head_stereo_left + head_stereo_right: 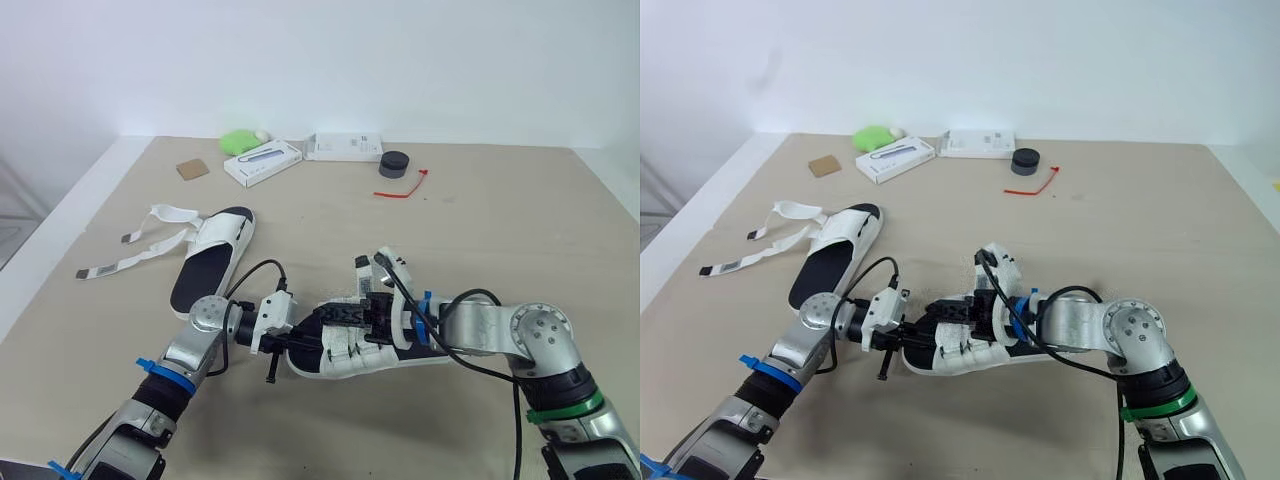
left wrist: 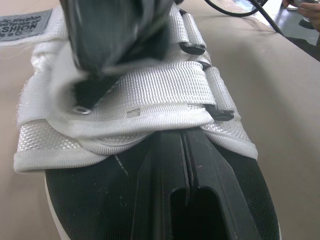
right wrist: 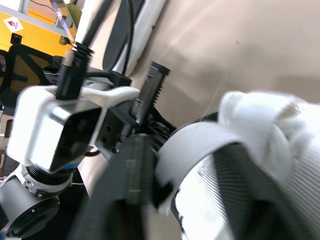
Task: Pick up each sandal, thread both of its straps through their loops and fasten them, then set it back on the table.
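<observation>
Sandal (image 1: 340, 362) nr table's (image 1: 500, 230) front edge | strap (image 2: 160, 85) pinched by R gripper (image 1: 340, 312) | L gripper (image 1: 308, 340) closed empty, laid on insole (image 2: 90, 200).

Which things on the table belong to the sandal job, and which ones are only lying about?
For the job: near sandal, between the arms; far sandal, straps loose.
Lying about: green object, white box, flat white box, black puck, red tie, brown card.
</observation>
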Available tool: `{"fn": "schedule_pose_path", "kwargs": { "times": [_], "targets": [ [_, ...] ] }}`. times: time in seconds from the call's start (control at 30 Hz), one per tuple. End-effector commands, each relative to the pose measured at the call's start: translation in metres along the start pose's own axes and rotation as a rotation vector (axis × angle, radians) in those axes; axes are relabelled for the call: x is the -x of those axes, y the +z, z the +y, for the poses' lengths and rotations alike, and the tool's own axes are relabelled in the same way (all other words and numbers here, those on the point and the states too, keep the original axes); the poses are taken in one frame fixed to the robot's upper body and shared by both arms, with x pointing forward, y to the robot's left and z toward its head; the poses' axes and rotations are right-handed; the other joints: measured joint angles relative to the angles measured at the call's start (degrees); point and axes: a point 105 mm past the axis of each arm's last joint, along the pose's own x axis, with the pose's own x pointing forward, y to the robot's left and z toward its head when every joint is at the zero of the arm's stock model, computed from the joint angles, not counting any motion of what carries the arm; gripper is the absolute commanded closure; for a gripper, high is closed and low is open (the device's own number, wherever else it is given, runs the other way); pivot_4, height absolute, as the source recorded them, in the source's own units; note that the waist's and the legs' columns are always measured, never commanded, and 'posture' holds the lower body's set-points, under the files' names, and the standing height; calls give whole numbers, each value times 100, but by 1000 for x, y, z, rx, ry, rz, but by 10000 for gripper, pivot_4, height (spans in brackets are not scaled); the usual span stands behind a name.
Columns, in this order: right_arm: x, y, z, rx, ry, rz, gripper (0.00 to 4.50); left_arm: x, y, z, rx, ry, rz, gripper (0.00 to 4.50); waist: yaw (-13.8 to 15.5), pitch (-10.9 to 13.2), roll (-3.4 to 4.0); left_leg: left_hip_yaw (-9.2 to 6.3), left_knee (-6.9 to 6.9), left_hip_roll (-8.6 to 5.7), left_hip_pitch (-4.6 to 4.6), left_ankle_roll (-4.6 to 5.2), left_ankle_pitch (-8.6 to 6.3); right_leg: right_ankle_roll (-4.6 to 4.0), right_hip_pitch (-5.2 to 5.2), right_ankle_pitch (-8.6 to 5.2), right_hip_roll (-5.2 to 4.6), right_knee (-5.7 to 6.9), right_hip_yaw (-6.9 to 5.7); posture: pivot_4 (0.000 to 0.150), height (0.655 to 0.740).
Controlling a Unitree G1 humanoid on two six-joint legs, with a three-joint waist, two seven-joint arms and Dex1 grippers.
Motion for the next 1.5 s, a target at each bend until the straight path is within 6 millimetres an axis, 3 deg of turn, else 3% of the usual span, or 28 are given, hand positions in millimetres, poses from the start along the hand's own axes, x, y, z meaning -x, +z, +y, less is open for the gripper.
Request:
{"fn": "schedule_pose_path", "kwargs": {
  "times": [0.03,0.23,0.43,0.53,0.6,0.67,0.73,0.83,0.97,1.17,1.33,1.5],
  "targets": [
    [5,21,-3,-19,-22,-73,17963,-4,-68,-43,235,-113,203,45000,4,0,-1,0,-1,-1,-1,0,0,0,0,0,0,0,0,1500,7400],
    [6,38,-7,-10,-62,-74,17963,-1,-70,-43,237,-106,210,45000,4,0,5,5,-10,-5,-7,0,1,0,3,0,-4,-3,5,1500,7400],
    [3,25,-22,66,-176,79,17963,-1,-71,-40,232,-94,210,45000,6,-3,11,4,-15,-4,-6,0,1,-1,2,-1,-4,-3,4,1500,7400],
    [14,59,0,77,-69,-52,17963,-1,-71,-40,229,-91,207,45000,10,-3,10,1,-15,-6,-6,1,1,-1,2,-1,-6,-4,2,1500,7400],
    [43,86,28,142,99,-169,17963,-2,-68,-38,214,-80,186,45000,10,8,22,5,-14,-11,-8,1,2,2,2,1,-10,-4,5,1500,7400],
    [73,91,43,230,203,-226,17963,-4,-58,-32,183,-57,138,45000,28,11,24,3,-14,-29,-22,15,10,12,-4,2,-25,-6,0,1500,7400],
    [91,82,48,330,235,-229,17963,-5,-46,-23,151,-23,86,45000,82,15,19,-6,-14,-39,-37,15,10,16,-8,0,-34,-15,-12,1500,7400],
    [106,51,51,496,255,-163,17963,-5,-23,-10,95,21,7,45000,54,18,2,-2,-16,-40,-41,22,6,19,-9,-5,-35,-24,-8,1500,7400],
    [112,13,36,645,183,-38,17963,1,23,9,9,81,-119,45000,63,66,8,-6,-16,-47,-84,22,27,29,-66,5,-41,-5,-11,1500,7400],
    [123,-11,10,769,92,67,17963,18,76,17,-36,139,-245,45000,9,191,-16,-1,-11,-44,-159,-66,85,51,-144,46,-37,10,-2,1500,7400],
    [129,-19,-3,835,67,124,17963,40,92,8,-46,136,-212,45000,-18,209,-33,5,-13,-39,-178,-100,105,48,-169,54,-34,18,1,1500,7400],
    [122,-16,-19,827,46,113,17963,58,88,-7,-69,99,-101,45000,-18,224,-51,4,-19,-34,-177,-129,122,45,-173,60,-30,23,1,1500,7400]
  ]
}}
